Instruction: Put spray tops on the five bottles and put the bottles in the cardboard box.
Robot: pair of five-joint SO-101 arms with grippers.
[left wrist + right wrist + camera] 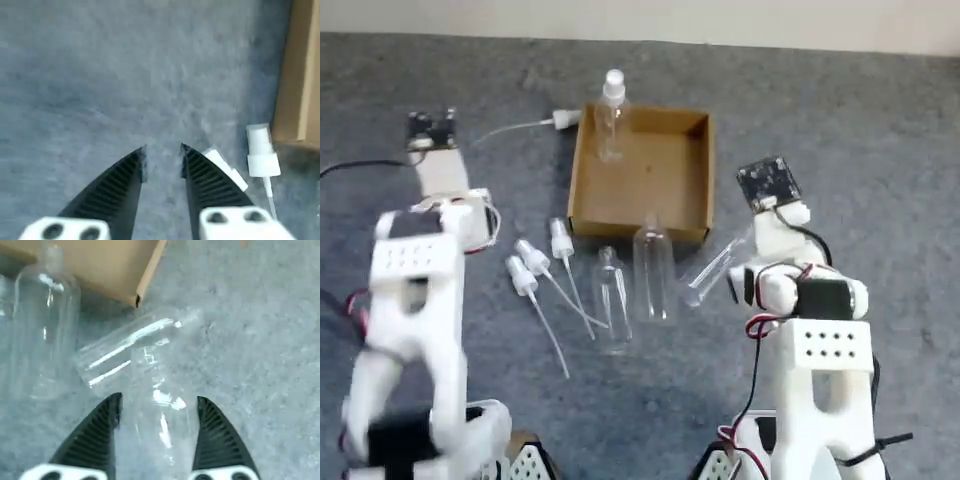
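The cardboard box (688, 150) sits mid-table, and in it stands a clear bottle (611, 115) with a spray top on. Two more uncapped bottles (653, 265) (611, 297) are just in front of the box. Another clear bottle (710, 268) lies on its side by the box's front right corner. My right gripper (158, 401) is closed on a clear bottle (162, 427), just short of the lying bottle (130, 347). Three loose spray tops (532, 256) lie left of the bottles. My left gripper (162, 150) is slightly open over bare carpet near one spray top (262, 155).
A fourth loose spray top (565, 119) with its tube lies by the box's far left corner. The grey carpet (880, 150) stretches free to the right of the box. The box wall (300, 75) stands close beside my left gripper.
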